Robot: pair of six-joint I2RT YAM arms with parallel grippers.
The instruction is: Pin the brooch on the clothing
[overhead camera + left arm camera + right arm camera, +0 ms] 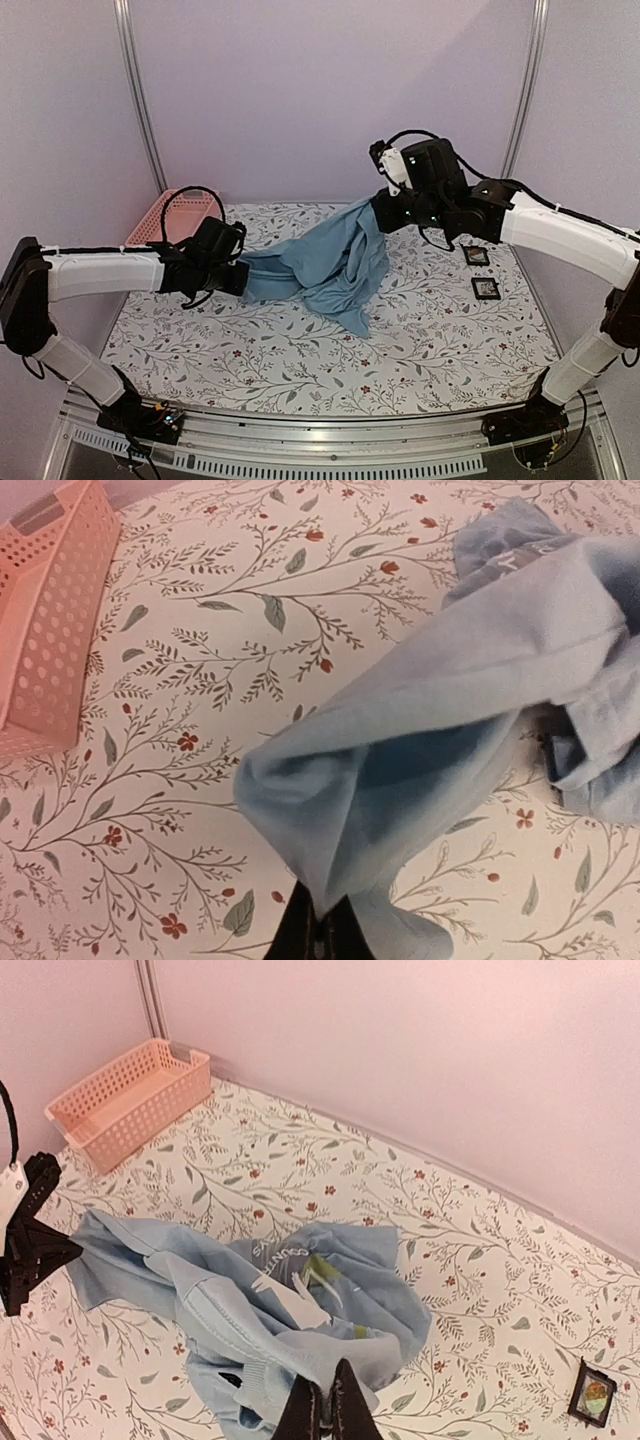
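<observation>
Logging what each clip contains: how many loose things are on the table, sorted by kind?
Light blue T-shirt: 1
Pink basket: 1
Small black square frames: 2
Total: 4

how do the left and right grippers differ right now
The left gripper sits low, close to the table; the right gripper is high above it. The left gripper pulls the shirt out sideways in a bunched fold, while the shirt hangs down in a drape from the right gripper. Both are shut on the shirt, at opposite ends.
</observation>
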